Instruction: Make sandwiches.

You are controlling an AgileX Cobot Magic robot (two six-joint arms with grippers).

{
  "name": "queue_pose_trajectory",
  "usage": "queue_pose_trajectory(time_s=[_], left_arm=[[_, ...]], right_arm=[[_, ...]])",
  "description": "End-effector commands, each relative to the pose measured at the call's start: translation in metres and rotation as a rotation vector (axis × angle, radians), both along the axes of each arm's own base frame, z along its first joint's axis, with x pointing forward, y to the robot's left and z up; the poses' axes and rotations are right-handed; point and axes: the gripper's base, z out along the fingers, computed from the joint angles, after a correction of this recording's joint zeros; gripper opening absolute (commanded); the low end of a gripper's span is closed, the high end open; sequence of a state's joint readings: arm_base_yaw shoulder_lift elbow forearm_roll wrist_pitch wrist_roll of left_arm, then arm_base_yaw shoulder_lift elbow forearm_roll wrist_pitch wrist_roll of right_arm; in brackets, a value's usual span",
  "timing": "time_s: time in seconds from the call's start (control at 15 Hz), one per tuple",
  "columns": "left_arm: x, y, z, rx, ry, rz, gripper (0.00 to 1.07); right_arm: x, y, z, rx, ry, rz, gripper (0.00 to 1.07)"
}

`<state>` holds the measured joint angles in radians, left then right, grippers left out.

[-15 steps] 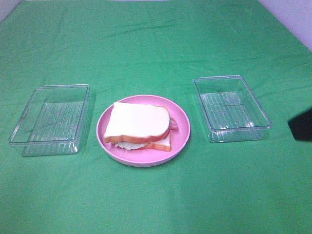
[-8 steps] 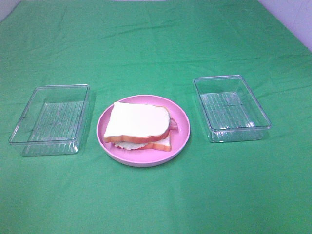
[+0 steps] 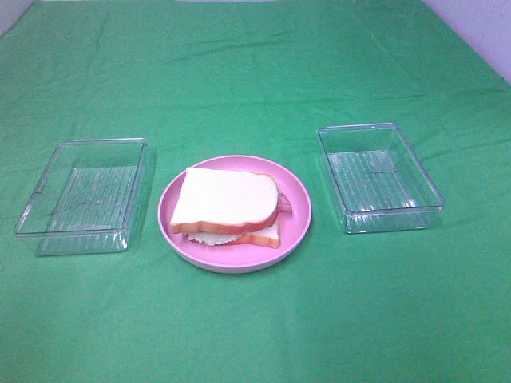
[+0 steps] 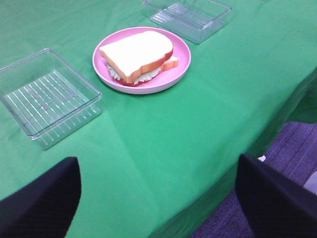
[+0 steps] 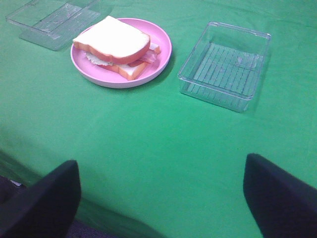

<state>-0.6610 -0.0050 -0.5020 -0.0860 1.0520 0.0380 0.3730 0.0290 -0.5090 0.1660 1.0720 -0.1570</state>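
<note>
We see our left gripper (image 4: 158, 198) with its jaws spread wide and empty, hanging over the table's near edge. Ahead of it the sandwich (image 4: 139, 57) lies on the pink plate (image 4: 181, 62), well apart. Our right gripper (image 5: 161, 198) also stands wide and bare, the sandwich (image 5: 115, 45) ahead beside a clear tray (image 5: 225, 64).

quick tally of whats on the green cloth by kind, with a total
sandwich: 1
pink plate: 1
clear trays: 2, the left tray and the right tray, both empty
total: 4
</note>
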Motion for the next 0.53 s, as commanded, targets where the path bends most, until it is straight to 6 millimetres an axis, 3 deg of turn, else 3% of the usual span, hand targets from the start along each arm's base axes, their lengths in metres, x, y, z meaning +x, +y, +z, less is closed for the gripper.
queue_pose_trajectory(time_s=[0.07, 0.27, 0.53], left_arm=[[-0.0023, 0.0017, -0.0006, -0.015, -0.019, -0.003, 0.80], [-0.0023, 0.0016, -0.0006, -0.015, -0.019, 0.011, 0.80], [-0.0019, -0.0007, -0.0006, -0.012, -0.021, 0.228, 0.80]], right_arm=[[-0.0003, -0.0008, -0.0005, -0.007, -0.016, 0.001, 0.82], [-0.0003, -0.0008, -0.0005, -0.007, -0.016, 0.000, 0.82], [0.0007, 0.0019, -0.0003, 0.004, -0.012, -0.125, 0.82]])
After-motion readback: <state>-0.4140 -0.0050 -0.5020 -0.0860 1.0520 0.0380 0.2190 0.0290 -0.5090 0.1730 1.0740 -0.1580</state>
